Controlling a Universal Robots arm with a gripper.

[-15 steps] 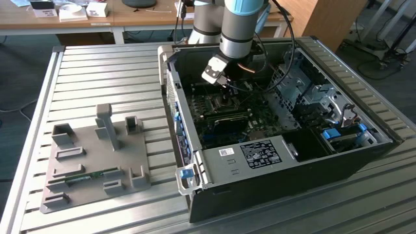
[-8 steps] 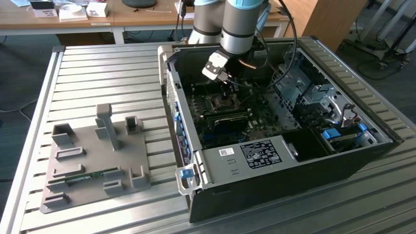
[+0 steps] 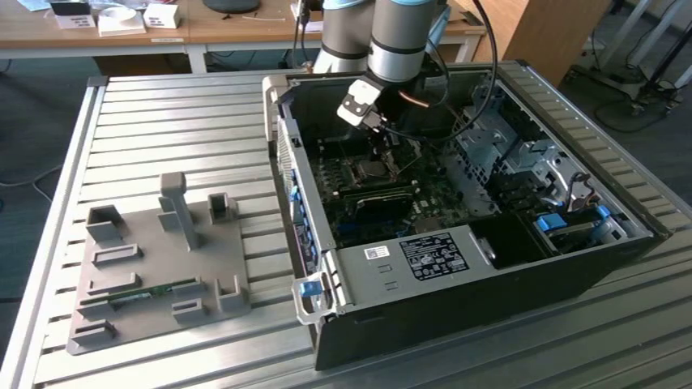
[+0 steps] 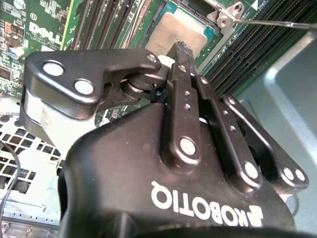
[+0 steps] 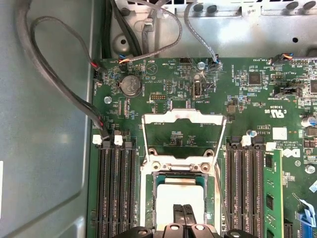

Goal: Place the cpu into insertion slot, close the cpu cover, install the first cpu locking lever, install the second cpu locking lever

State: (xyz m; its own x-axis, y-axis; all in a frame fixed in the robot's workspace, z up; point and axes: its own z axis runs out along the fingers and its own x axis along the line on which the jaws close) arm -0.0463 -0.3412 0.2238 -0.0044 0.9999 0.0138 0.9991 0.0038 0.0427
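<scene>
1. The cpu [image 5: 171,193] lies flat in the insertion slot [image 5: 148,198], in the middle of the exterior view, inside the open computer case [image 3: 605,243] on the table [image 3: 162,121]
2. The gripper [image 5: 184,214] points down at the cpu, its fingers [image 4: 179,74] pressed together and holding nothing. I think they are shut so the thin tip fits inside the slot's metal rim
3. I cannot tell if the tip touches the cpu or hangs just above it
4. The cpu cover [image 5: 183,117] stands flipped open, away from the slot, so the slot is free from above. It is not closed yet
5. The first wrist view looks down on the green motherboard [image 5: 163,79] and shows the open cover and a green memory stick [image 5: 271,193] near the slot
6. The second wrist view looks along the fingers and shows a thin locking lever [image 4: 277,22] sticking out loose by the slot's corner
7. The exterior view shows the big arm [image 3: 400,40] reaching in, and a grey holder tray [image 3: 151,259] at the exterior view's left
</scene>
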